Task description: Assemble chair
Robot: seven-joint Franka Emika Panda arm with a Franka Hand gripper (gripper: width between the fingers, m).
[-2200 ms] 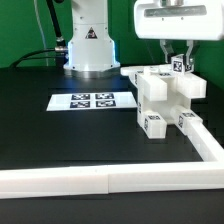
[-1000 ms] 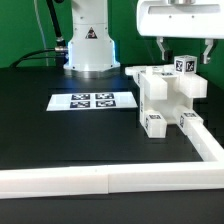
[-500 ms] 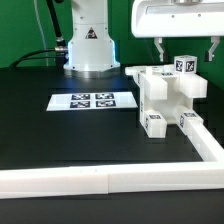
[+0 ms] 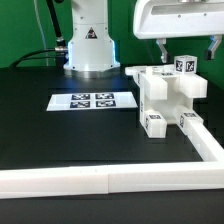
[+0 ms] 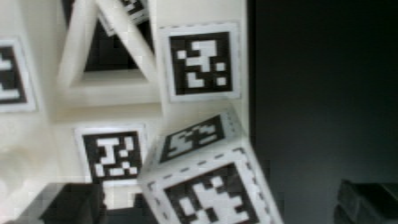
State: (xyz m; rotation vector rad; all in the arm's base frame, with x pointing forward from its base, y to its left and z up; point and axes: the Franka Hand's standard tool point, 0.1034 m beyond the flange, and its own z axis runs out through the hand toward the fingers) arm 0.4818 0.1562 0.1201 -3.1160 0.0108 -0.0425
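Observation:
The partly built white chair (image 4: 165, 95) stands at the exterior view's right, its blocky pieces locked together and carrying black-and-white tags. A small tagged piece (image 4: 183, 64) sits on top of it, slightly tilted. My gripper (image 4: 188, 48) hangs just above that piece, open, with nothing between its fingers and a finger on either side. In the wrist view the tagged piece (image 5: 217, 190) lies below and between the two dark fingertips (image 5: 63, 205), apart from both, and more tagged chair parts (image 5: 196, 60) lie beyond it.
The marker board (image 4: 92, 101) lies flat on the black table at the centre. A long white border rail (image 4: 100, 181) runs along the front and up the right side (image 4: 208, 142). The arm's base (image 4: 88, 45) stands at the back.
The gripper has opened and let go of the small tagged piece, which stays on top of the chair. In the last half second almost nothing moves.

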